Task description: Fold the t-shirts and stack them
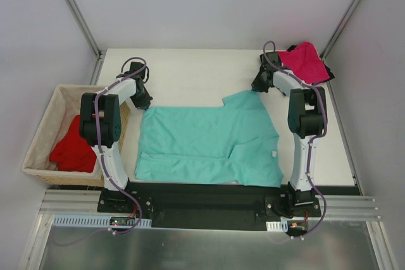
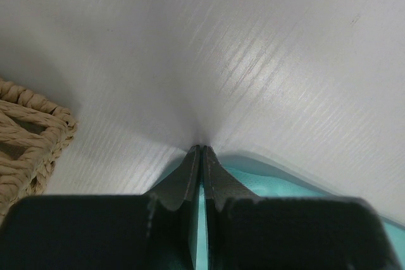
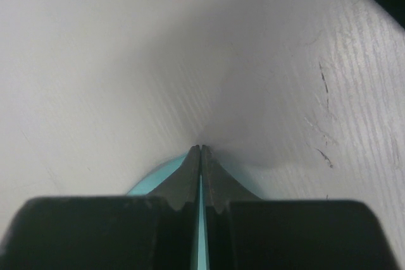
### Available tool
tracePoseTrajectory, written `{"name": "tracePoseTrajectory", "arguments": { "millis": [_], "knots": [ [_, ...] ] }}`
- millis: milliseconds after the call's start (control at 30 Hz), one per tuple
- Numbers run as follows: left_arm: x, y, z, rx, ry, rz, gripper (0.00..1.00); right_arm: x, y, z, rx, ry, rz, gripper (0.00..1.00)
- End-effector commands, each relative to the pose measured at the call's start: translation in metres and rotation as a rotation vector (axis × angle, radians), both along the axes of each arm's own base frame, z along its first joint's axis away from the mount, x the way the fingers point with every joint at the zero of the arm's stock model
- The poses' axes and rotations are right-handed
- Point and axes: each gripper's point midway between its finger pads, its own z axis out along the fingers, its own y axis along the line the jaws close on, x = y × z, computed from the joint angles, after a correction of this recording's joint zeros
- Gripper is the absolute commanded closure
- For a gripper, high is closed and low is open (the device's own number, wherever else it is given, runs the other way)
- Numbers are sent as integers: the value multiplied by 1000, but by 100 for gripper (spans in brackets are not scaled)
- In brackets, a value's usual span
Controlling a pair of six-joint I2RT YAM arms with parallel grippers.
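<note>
1. While the teal t-shirt point(image 1: 202, 140) is spread across the desk's point(image 1: 190, 71) centre, its ten-o'clock corner is pinched in the closed left jaws.
2. Its one-o'clock corner is clamped by the closed right jaws.

left claw point(image 2: 201, 149) and right claw point(image 3: 200, 148) both pinched shut, extended forward.

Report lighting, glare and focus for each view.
Top external: even, soft light, sharp, the teal t-shirt barely shadowed. Left wrist: streaky glare on the table, soft shadow ahead of the shut left end effector, its near body blurred. Right wrist: similar shadow before the right end effector, dark top-right corner.
</note>
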Motion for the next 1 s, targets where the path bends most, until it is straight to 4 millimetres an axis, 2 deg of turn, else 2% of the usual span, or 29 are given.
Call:
{"name": "tracePoseTrajectory", "arguments": {
  "millis": [0, 67, 100, 167, 200, 267, 300, 333, 400, 433, 500, 533, 633, 667, 733, 767, 833, 900, 967],
  "knots": [
    [-6, -6, 25, -5, -18, -42, 100, -28, 8, 13, -14, 50, 57, 99],
    [-5, -6, 31, -1, -33, -47, 100, -28, 10, 24, -20, 29, 71, 99],
    [-5, -6, 38, -3, -50, -45, 100, -29, 12, 38, -20, 2, 78, 99],
    [-5, -7, 44, -11, -65, -48, 100, -32, 13, 51, -29, -18, 100, 99],
    [-4, -8, 50, -15, -80, -48, 100, -33, 14, 66, -28, -47, 106, 99],
    [-5, -9, 56, -20, -94, -50, 100, -40, 15, 74, -34, -55, 122, 99],
    [-6, -9, 61, -22, -106, -47, 100, -43, 16, 89, -32, -83, 128, 99],
    [-6, -9, 64, -23, -114, -46, 100, -47, 9, 88, -68, -82, 114, 99],
    [-8, -9, 70, -26, -129, -43, 100, -53, 9, 97, -84, -95, 125, 99],
    [-10, -8, 71, -24, -131, -44, 100, -56, 9, 107, -86, -116, 127, 100],
    [-12, -7, 76, -21, -144, -37, 100, -65, 7, 110, -97, -116, 129, 100],
    [-14, -7, 77, -20, -144, -35, 100, -69, 4, 122, -106, -140, 124, 99],
    [-22, -4, 77, -11, -141, -21, 100, -84, -2, 122, -130, -134, 121, 99],
    [-24, -3, 76, -10, -138, -16, 100, -89, -5, 131, -133, -151, 114, 99],
    [-31, -3, 73, -12, -130, -7, 100, -100, -10, 129, -147, -146, 110, 99],
    [-32, -3, 74, -17, -133, -4, 100, -104, -12, 137, -147, -164, 106, 99],
    [-38, -4, 71, -27, -123, 1, 100, -116, -15, 132, -159, -144, 107, 100],
    [-47, -4, 71, -32, -121, 13, 100, -124, -18, 140, -161, -163, 105, 99],
    [-52, 0, 74, -16, -132, 25, 100, -136, -21, 138, -174, -158, 104, 99]
  ]
}}
